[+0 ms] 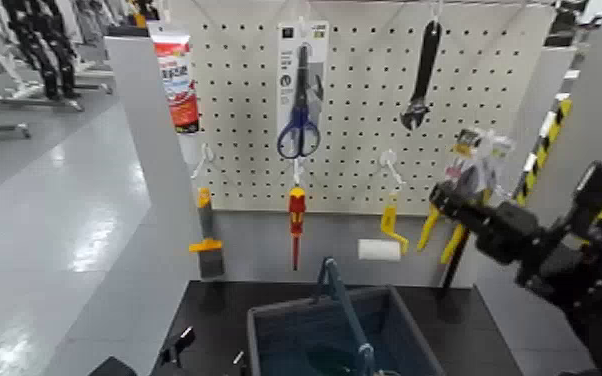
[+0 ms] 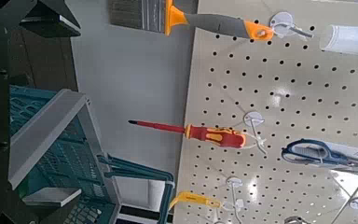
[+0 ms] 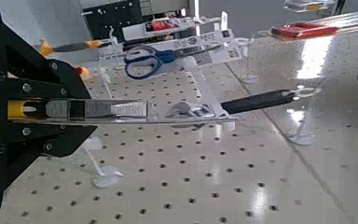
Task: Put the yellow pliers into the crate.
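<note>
Yellow pliers: the yellow pliers [image 1: 455, 243] are seen at the lower right of the pegboard [image 1: 360, 110], handles downward, their card upright above; whether a hook bears any of their weight cannot be told.
Right gripper: the right gripper [image 1: 444, 199] is placed at the pliers, beside the board's right edge; its fingers are pressed together on them.
Left gripper: the left gripper [image 1: 212, 348] is held low, beside the crate on its left side; its fingers are spread, with nothing pinched between them.
Crate: the crate [image 1: 266, 350] is set on the black surface [image 1: 485, 340] below the board; its hoop handle [image 1: 344, 305] is raised; the pliers are outside it, above and to the right.
Upper row: a red-and-white tube [image 1: 176, 85], blue-handled scissors [image 1: 299, 130] on a card, and an adjustable wrench [image 1: 424, 75] are hung from left to right.
Lower row: a brush [image 1: 208, 245], a red-and-yellow screwdriver [image 1: 297, 215] and a paint roller [image 1: 379, 250] are hung beneath them.
</note>
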Controlling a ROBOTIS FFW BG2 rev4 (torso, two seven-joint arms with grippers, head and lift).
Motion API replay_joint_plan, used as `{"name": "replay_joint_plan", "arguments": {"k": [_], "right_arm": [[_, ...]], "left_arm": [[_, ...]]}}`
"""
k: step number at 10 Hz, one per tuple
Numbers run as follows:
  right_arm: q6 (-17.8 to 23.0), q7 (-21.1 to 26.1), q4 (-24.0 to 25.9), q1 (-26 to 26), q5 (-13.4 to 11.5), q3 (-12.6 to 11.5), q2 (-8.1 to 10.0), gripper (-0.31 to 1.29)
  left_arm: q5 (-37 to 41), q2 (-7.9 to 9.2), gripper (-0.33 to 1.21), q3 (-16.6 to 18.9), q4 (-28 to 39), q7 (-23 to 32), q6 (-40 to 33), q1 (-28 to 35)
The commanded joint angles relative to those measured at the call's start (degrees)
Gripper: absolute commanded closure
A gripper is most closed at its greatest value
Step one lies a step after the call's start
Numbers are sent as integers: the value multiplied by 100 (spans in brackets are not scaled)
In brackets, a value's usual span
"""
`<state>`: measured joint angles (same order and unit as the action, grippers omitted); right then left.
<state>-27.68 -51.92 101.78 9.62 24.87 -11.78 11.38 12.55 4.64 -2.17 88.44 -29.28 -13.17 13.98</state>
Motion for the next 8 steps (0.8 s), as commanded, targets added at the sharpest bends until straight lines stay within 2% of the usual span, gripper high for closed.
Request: {"name": "replay_joint_plan", "arguments": {"k": [1,6,8], "right_arm": [[-27,-11,-264,-268,-53,378,-154,111],[-177,-64,-650,-382,-237,686,-154,111],[-194,-108,-958,-382,-255,827,-154,111]], "left_arm": [[2,-7,10,-3,-20,1,-10,-1],[-16,-16,10,-12,-46,1,-19,-9],[-16,-16,10,-30,-73,1,-72,-18]]}}
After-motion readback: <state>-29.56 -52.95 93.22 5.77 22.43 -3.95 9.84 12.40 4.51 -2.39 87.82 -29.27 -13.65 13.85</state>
